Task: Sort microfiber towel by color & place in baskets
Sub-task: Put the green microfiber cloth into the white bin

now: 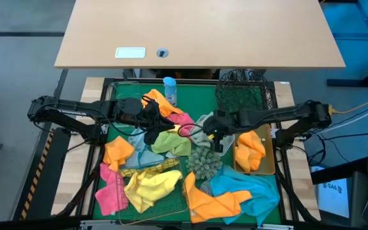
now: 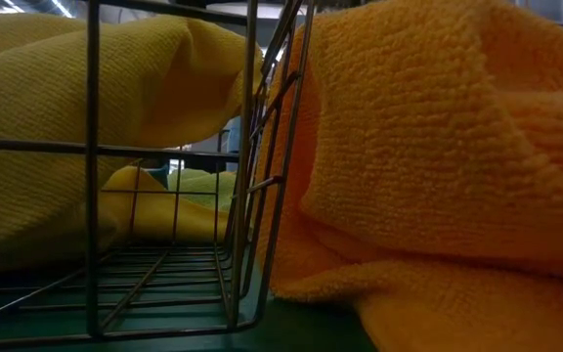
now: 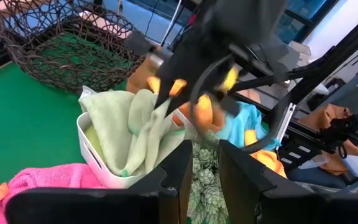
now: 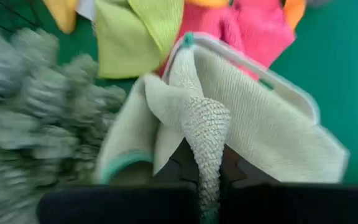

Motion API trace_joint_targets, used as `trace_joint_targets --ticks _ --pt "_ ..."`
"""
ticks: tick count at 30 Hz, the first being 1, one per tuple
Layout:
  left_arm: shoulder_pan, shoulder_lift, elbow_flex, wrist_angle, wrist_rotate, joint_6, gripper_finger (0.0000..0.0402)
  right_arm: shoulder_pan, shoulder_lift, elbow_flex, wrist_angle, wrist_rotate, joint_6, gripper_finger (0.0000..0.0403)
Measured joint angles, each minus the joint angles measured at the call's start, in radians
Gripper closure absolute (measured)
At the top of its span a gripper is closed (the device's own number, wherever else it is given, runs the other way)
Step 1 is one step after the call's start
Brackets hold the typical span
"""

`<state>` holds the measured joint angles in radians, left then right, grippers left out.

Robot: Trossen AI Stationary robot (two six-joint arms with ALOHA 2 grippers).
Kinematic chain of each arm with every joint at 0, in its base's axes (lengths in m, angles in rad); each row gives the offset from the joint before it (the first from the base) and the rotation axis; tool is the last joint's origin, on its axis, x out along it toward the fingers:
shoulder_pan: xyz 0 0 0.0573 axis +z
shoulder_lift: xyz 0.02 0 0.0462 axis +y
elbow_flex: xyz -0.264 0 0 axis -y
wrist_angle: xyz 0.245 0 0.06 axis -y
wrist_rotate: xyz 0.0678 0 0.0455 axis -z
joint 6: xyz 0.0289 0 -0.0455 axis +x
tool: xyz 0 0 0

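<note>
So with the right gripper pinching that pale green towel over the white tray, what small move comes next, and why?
Probably lower and open: the right gripper is shut on the pale green towel, which already drapes into the white tray, so releasing should leave it inside.

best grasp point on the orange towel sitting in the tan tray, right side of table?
Pinch the raised fold at the top of the orange towel, coming straight down from above. It lies bunched inside the tan tray, whose walls block a side approach, and the fold stands proud enough for two fingers. The right end effector is nearest, but is shut on a pale green towel.
</note>
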<state>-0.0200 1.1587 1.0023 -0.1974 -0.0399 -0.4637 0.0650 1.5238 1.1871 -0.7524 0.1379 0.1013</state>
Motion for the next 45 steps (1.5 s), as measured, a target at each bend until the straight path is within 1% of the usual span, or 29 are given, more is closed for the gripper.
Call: trace_joint_targets --ticks 6,8,10,14,22,25,28,32,35,38,41,45 --pt "0.000 0.000 0.000 0.000 0.000 0.000 0.0329 0.000 0.000 -0.212 0.198 -0.002 -0.001 0.0391" --pt "0.000 0.000 0.000 0.000 0.000 0.000 0.0329 0.000 0.000 -0.268 0.253 -0.029 0.003 0.0393" --pt "0.000 0.000 0.000 0.000 0.000 0.000 0.0329 0.000 0.000 -0.310 0.292 -0.054 0.008 0.0394" --pt "0.000 0.000 0.000 0.000 0.000 0.000 0.0329 0.000 -0.001 -0.342 0.322 -0.057 0.008 0.0384" --pt "0.000 0.000 0.000 0.000 0.000 0.000 0.0329 0.000 -0.001 -0.343 0.343 -0.063 0.007 0.0353" --pt "0.000 0.000 0.000 -0.001 0.000 0.001 0.0329 0.000 -0.001 -0.343 0.343 -0.089 0.006 0.0337" --pt "0.000 0.000 0.000 -0.002 0.000 0.003 0.0329 0.000 -0.001 -0.343 0.343 -0.121 0.006 0.0308" --pt "0.000 0.000 0.000 -0.003 0.000 0.003 0.0329 0.000 -0.001 -0.332 0.325 -0.132 0.006 0.0255" --pt "0.000 0.000 0.000 -0.003 0.000 0.003 0.0329 0.000 -0.001 -0.285 0.279 -0.132 0.005 0.0219" --pt "0.000 0.000 0.000 -0.003 0.000 0.003 0.0329 0.000 0.000 -0.218 0.200 -0.132 0.005 0.0196" --pt "0.000 0.000 0.000 -0.003 0.000 0.003 0.0329 0.000 0.000 -0.145 0.108 -0.132 0.002 0.0183" --pt "0.000 0.000 0.000 -0.003 0.000 0.003 0.0329 0.000 0.000 -0.044 -0.008 -0.132 -0.003 0.0178"
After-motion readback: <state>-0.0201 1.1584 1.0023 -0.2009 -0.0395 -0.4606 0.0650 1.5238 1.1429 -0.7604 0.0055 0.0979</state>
